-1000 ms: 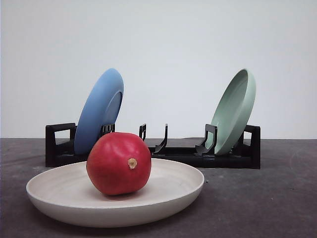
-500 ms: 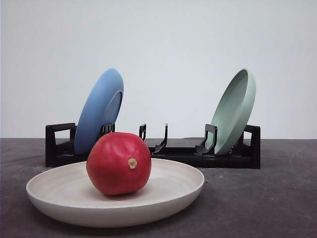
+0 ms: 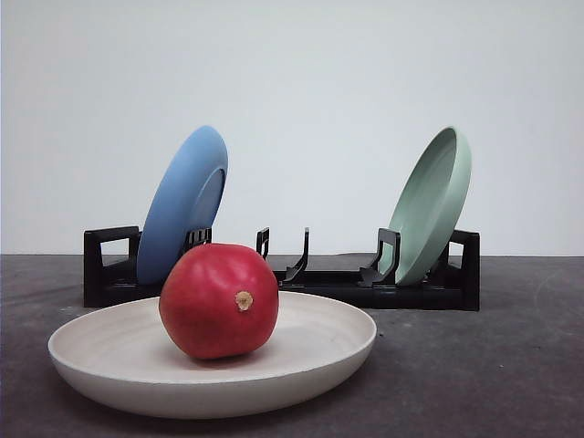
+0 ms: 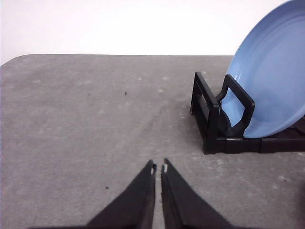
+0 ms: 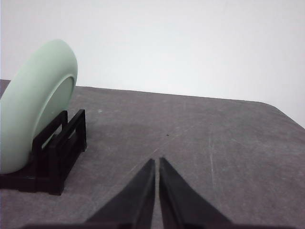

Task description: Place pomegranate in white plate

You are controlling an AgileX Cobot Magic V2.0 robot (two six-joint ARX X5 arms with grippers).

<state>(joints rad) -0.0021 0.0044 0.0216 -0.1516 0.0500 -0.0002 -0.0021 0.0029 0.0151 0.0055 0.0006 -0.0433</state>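
Three plates in sight. Largest thing, the grey bench [image 3: 511, 365], carries the black rack [image 3: 328, 283]: blue plate [image 3: 182, 205] slotted upright at its left end, green plate [image 3: 431, 205] at its right. White plate [image 3: 338, 351] lies flat in front, nearest the camera. Pomegranate [image 3: 219, 301] sits inside it, near its centre, stem nub facing forward. Left gripper [image 4: 158, 168] clenched, empty, beside the rack's blue end; right gripper [image 5: 156, 162] likewise by the green end. Placement looks done; neither arm is obviously nearer.

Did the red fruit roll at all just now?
No. The pomegranate sits in the same spot in the white plate, still lined up below the blue plate.
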